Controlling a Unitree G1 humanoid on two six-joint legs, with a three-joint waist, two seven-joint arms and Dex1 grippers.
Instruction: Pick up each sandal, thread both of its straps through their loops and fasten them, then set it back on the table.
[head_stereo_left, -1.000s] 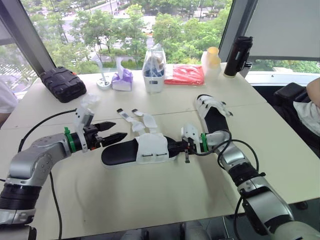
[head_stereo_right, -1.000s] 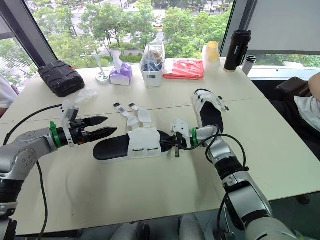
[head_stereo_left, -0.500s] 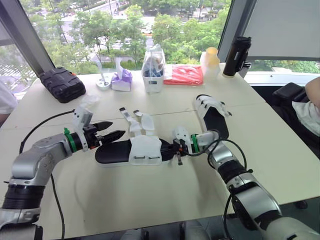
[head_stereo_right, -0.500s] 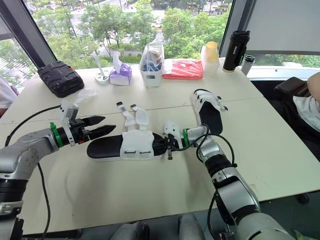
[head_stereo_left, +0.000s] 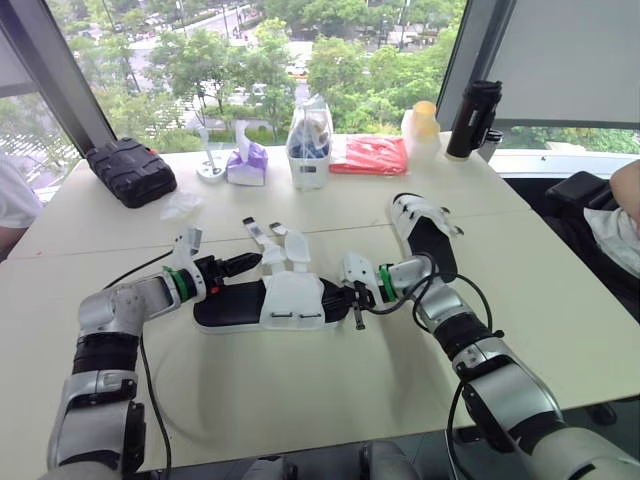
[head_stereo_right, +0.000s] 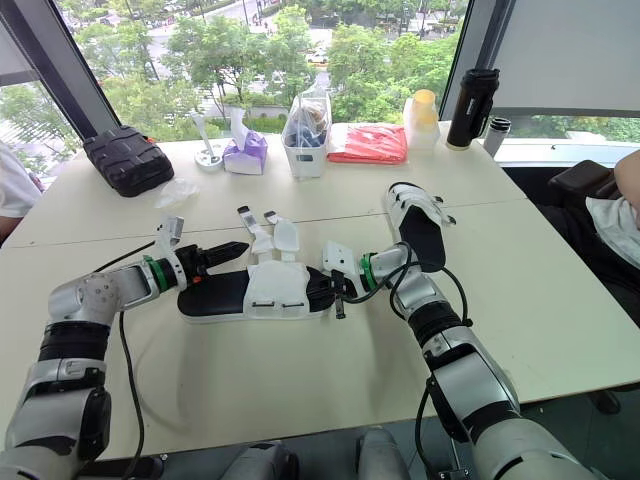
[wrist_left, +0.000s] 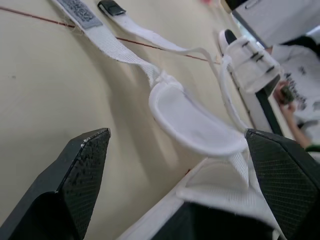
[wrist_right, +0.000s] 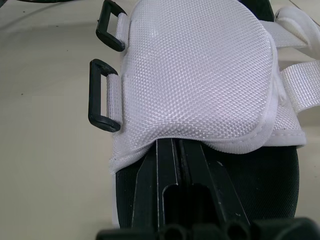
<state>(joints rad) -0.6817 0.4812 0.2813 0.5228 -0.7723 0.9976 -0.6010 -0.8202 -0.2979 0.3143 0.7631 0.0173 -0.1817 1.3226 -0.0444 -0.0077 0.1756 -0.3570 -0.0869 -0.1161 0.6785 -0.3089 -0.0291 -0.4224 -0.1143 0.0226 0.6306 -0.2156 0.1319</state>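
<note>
Tall windows (head_stereo_left: 250, 60) look out on treetops behind a pale desk (head_stereo_left: 300, 400). Mid-desk lies one sandal (head_stereo_left: 290, 300), its black sole flat and its white upper facing up. The second sandal (head_stereo_left: 425, 235) lies further back to the right, apart from it. The right end effector (head_stereo_left: 338, 297) has its fingers pressed together and tucked under the near sandal's upper, along the sole. The left end effector (head_stereo_left: 252, 264) sits at the sandal's other end, fingers spread wide, with a white pad (wrist_left: 190, 120) ahead between them. Both straps (head_stereo_left: 262, 235) trail loose across the desk, unthreaded. Two black loops (wrist_right: 102, 95) stick out from the upper's edge.
</note>
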